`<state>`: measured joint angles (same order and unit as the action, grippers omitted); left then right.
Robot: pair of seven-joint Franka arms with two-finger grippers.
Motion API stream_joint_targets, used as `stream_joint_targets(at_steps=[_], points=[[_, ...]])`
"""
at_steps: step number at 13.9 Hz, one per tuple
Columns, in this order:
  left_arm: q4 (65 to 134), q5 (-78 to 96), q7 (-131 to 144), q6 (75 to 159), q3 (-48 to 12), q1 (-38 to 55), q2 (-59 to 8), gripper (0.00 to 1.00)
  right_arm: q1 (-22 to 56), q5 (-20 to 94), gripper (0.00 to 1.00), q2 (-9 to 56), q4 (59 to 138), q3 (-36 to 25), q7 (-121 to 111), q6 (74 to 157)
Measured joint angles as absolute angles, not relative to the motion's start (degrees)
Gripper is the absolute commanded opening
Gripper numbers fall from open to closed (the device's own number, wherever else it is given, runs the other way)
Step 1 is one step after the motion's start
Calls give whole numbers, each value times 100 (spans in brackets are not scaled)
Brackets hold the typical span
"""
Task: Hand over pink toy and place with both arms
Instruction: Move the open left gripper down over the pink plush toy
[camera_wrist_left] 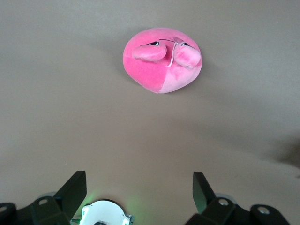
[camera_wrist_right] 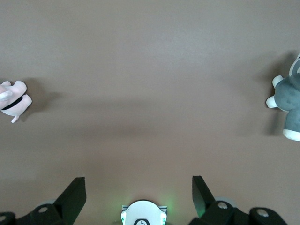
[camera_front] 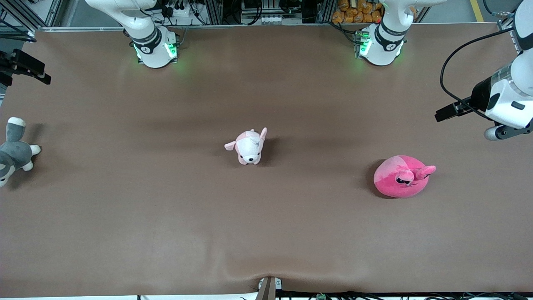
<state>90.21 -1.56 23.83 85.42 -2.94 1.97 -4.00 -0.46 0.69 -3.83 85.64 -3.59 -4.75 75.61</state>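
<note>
The pink toy (camera_front: 402,176) is a round hot-pink plush with a lighter patch and dark half-lidded eyes. It lies on the brown table toward the left arm's end, and it also shows in the left wrist view (camera_wrist_left: 161,61). My left gripper (camera_wrist_left: 139,177) is open and empty, high above the table at that end and apart from the toy; its hand (camera_front: 506,102) shows at the front view's edge. My right gripper (camera_wrist_right: 138,181) is open and empty, high over the right arm's end, with only a black part (camera_front: 25,66) in the front view.
A small pale pink-and-white puppy plush (camera_front: 248,146) stands mid-table and also shows in the right wrist view (camera_wrist_right: 14,101). A grey-and-white plush animal (camera_front: 14,152) lies at the right arm's end. The arm bases (camera_front: 154,46) (camera_front: 381,41) stand along the table's back edge.
</note>
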Motion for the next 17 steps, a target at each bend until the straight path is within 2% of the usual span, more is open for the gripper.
stream_joint_targets(at_steps=[4, 13, 17], points=[[9160, -155, 3075, 8754, -289, 190, -445, 100, -42, 70, 100, -382, 8564, -351, -475, 7548], [10001, -92, 5461, 10188, -266, -73, -518, 100, -32, 70, 100, -337, 8566, -329, -475, 7521], [10115, 30, 7243, 10767, -264, -162, -895, 100, -26, 70, 100, -155, 8565, -300, -475, 7525]])
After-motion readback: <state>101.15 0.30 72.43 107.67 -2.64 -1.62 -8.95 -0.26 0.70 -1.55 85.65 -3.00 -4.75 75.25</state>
